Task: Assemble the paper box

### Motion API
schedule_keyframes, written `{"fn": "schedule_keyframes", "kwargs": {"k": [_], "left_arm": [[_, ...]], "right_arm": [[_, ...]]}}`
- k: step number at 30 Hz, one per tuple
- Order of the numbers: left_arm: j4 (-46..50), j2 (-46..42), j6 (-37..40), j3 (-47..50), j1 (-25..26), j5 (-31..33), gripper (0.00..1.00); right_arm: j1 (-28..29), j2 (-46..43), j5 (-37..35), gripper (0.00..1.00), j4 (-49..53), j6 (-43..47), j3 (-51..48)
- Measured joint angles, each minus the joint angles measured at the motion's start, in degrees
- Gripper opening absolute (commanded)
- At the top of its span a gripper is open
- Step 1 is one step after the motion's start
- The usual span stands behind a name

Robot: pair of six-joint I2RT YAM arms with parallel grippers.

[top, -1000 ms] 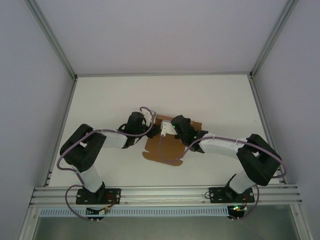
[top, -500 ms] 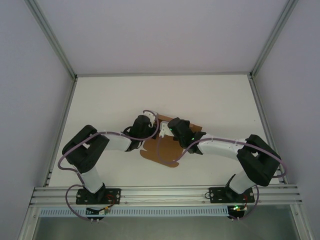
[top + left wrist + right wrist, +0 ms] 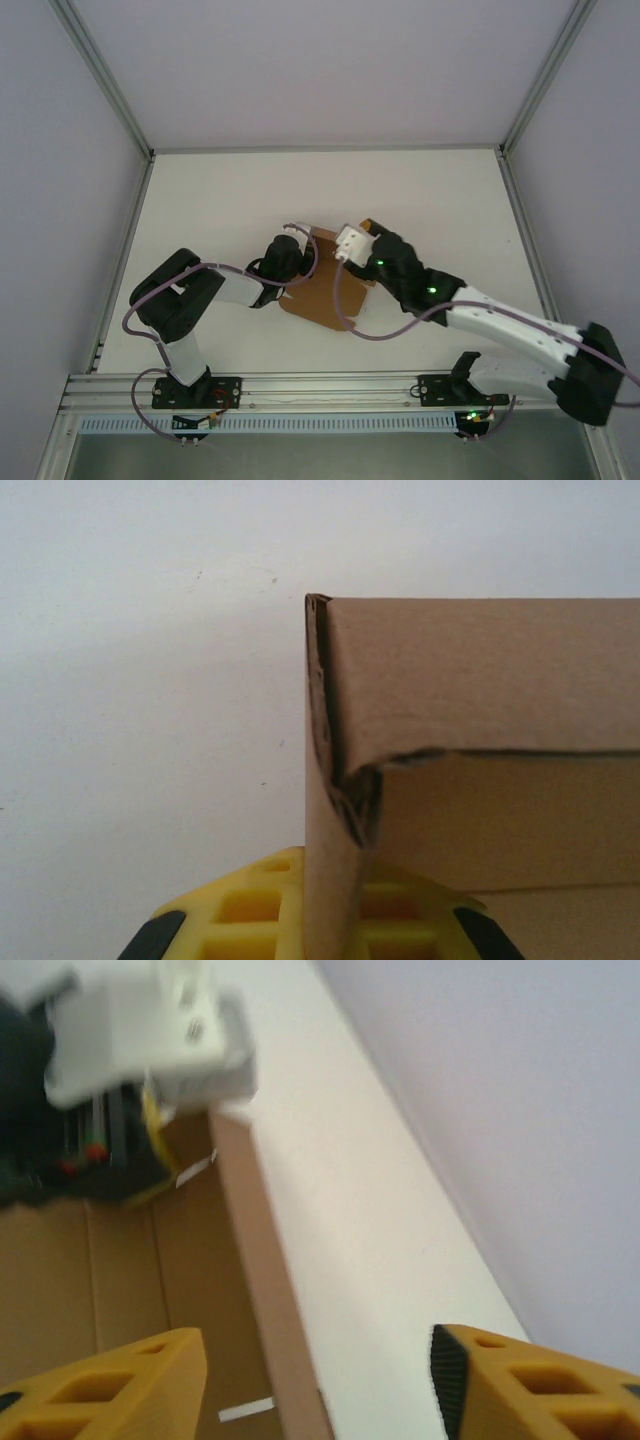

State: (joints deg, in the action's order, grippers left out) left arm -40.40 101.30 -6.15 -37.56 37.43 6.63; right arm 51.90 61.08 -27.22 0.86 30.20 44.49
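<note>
Paper box (image 3: pixel 312 298) newly pinched by left end effector (image 3: pixel 320 925); right end effector (image 3: pixel 318 1380) newly spread

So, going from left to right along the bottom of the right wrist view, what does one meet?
One yellow finger of the right claw → raised wall of the paper box → bare white table → the other yellow finger.

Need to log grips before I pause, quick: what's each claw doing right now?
Left claw: closed on the paper box wall.
Right claw: open, gripping nothing.
</note>
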Motion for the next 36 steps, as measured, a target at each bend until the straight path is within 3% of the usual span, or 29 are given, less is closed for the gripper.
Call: {"fn": "schedule_keyframes", "kwargs": {"k": [4,6,11,16,27,36], "left_arm": [[-0.46,0.02,0.22,0.22,0.0,-1.64,0.1],[0.07,0.24,0.46,-0.37,0.11,-2.45,0.1],[-0.17,2.27,1.14,-2.69,0.96,-3.54,0.11],[-3.78,4.37,1.09,-2.91,1.86,-3.61,0.12],[-6.12,5.95,2.62,-3.41,4.46,-0.96,0.14],[-8.44,7.06,2.54,-3.08,4.5,-0.42,0.15]], "right_arm": [[-7.26,-5.55,5.05,0.71,-0.35,-10.49,0.35],[-10.64,-4.24,6.8,0.64,0.61,-14.91,1.88],[-13.33,8.55,8.5,0.34,7.34,-23.5,13.07],[-13.75,21.88,10.47,0.18,13.81,-28.02,24.17],[-14.21,39.3,20.0,0.03,21.44,-33.75,31.71],[-15.91,40.54,28.44,0.0,20.72,-35.47,30.86]]}}
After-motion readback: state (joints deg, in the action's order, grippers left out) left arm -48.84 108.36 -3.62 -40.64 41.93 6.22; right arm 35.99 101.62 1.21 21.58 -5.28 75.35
